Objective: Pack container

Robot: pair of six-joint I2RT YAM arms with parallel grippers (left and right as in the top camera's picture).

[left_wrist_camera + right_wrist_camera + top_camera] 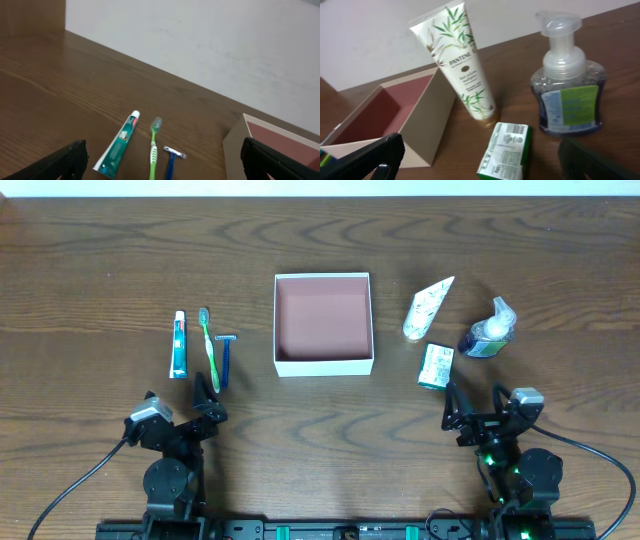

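The container [323, 364] is a white-walled square box with a reddish-brown floor, empty, at the table's middle; it also shows in the left wrist view [235, 150] and the right wrist view [427, 117]. Left of it lie a toothpaste tube [179, 344] [119, 145], a green toothbrush [209, 347] [154, 147] and a blue razor [225, 356] [171, 160]. Right of it lie a white tube [427, 309] [464, 60], a green-and-white carton [435, 366] [506, 150] and a soap pump bottle [488, 330] [567, 85]. My left gripper [205, 395] [162, 172] is open and empty. My right gripper [472, 402] [482, 167] is open and empty, just short of the carton.
The wooden table [320, 250] stretches back to a pale wall [200, 35]. Both arm bases sit at the front edge.
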